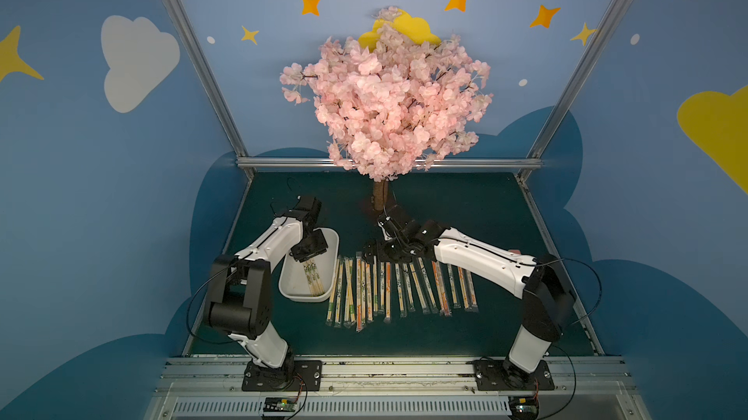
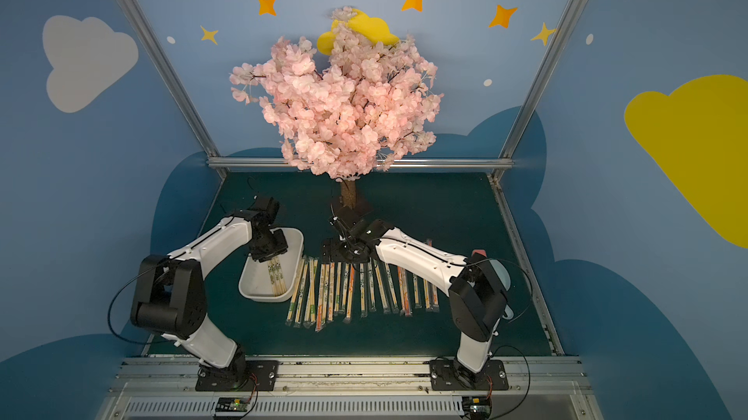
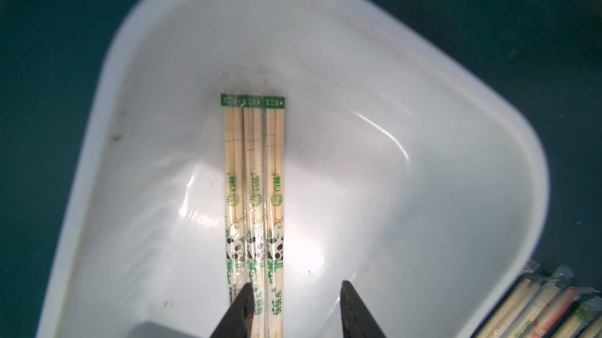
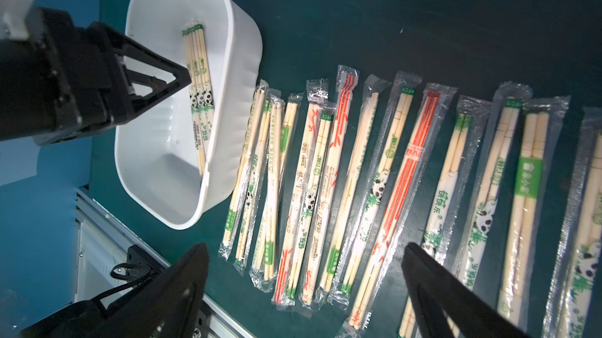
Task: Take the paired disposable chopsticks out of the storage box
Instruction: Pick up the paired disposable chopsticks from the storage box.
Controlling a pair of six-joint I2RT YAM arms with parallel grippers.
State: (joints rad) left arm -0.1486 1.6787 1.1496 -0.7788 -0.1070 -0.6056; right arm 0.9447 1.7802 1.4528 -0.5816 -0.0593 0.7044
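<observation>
Left gripper (image 3: 294, 287): jaws partly apart, gripping nothing, about rim height over the white box (image 3: 423, 118). One finger overlaps the three chopstick pairs (image 3: 254, 173) lying side by side on the box floor; they have a green panda print. It doesn't touch them. Right gripper (image 4: 304, 251): wide open, empty, hovering over the row of chopstick pairs (image 1: 400, 288) on the green mat (image 1: 465, 203), just beside the box.
</observation>
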